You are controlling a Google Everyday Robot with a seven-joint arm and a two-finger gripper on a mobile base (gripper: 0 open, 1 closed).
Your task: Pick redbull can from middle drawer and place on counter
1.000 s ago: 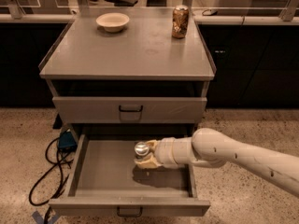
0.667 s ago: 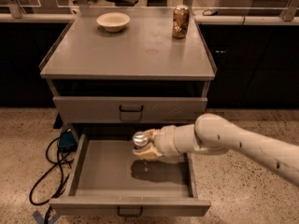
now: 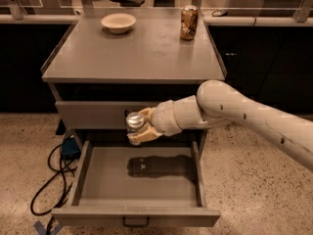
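Observation:
My gripper [image 3: 138,130] is shut on the redbull can [image 3: 134,123]. Only the can's shiny silver top and its bottom end show; the rest is hidden by the fingers. The can hangs in the air above the open middle drawer [image 3: 139,177], in front of the closed upper drawer front. The drawer floor is bare and carries the arm's shadow. The counter [image 3: 132,50] lies above and behind the gripper. My arm reaches in from the right.
A cream bowl [image 3: 118,22] sits at the counter's back left. A brown-gold patterned can [image 3: 189,22] stands at the back right. A blue box and black cable [image 3: 61,168] lie on the floor left of the cabinet.
The gripper has lifted the can up out of the drawer and moved it a little left, now level with the upper drawer front.

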